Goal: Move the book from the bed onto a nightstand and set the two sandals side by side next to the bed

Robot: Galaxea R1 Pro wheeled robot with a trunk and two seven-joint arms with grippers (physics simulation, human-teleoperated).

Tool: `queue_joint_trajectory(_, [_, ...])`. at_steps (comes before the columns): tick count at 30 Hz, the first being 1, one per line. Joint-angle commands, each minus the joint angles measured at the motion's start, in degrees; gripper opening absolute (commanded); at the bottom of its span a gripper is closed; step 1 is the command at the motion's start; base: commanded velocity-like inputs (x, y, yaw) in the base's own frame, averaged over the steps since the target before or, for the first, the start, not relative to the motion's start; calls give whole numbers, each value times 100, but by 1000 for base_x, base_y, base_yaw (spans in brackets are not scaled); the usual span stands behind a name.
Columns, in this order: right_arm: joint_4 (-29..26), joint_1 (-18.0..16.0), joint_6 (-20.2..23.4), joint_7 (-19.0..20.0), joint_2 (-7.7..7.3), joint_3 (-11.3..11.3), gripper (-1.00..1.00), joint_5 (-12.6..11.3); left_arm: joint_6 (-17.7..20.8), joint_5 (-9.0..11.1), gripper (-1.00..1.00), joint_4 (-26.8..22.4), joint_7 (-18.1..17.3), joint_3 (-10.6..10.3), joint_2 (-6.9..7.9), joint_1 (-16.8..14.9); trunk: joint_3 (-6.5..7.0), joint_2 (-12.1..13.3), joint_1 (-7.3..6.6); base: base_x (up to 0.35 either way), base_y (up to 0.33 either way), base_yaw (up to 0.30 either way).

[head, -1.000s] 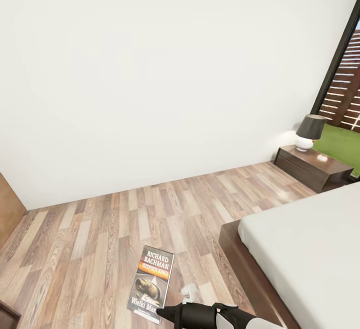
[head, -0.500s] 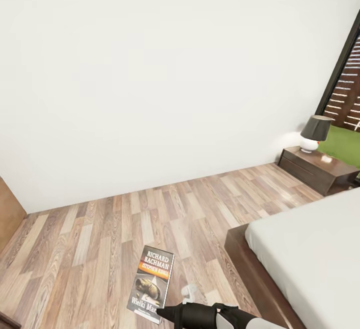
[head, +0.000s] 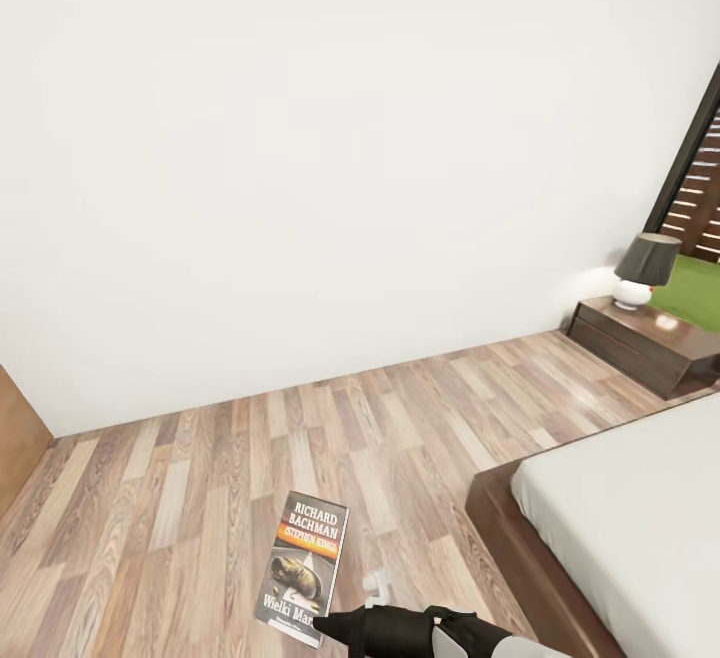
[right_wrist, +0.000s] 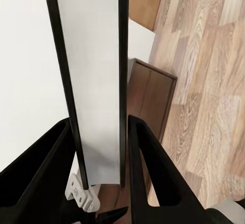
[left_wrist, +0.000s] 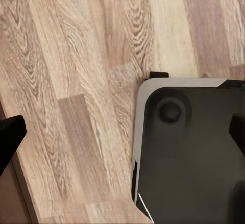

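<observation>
The book (head: 305, 566), with its dark cover, orange band and white "Richard Bachman" lettering, hangs upright over the wood floor at the bottom of the head view. My right gripper (head: 335, 628) is shut on its lower edge. In the right wrist view the book's pale page edge (right_wrist: 94, 81) stands between the two black fingers (right_wrist: 153, 183). The bed (head: 625, 518), a pale-grey mattress on a dark frame, is at the lower right. A nightstand (head: 645, 348) stands by the far wall beyond it. My left gripper (left_wrist: 122, 132) is open over bare floor. The sandals are out of view.
A white lamp with a dark shade (head: 645, 268) sits on the nightstand. A black-framed window (head: 700, 178) is at the right edge and a brown panel (head: 15, 433) at the left edge. My dark base (left_wrist: 189, 157) shows under the left gripper. Plank floor (head: 300, 438) stretches between me and the wall.
The whole head view has shifted, so the bed, nightstand and window sit further right in the picture. The book and right gripper keep the same place in view.
</observation>
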Motion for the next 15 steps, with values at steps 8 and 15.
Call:
queue_joint_trajectory(8, [13,-10,-23,0,0,-65,-100,45,-13,32,100,0,21,-53,0,-3,-12,-12,6,256,92,0])
queue_joint_trajectory(15, [13,-9,-23,-1,0,-66,-100,38,-13,32,100,0,21,-53,0,-3,-12,-12,6,260,30,0])
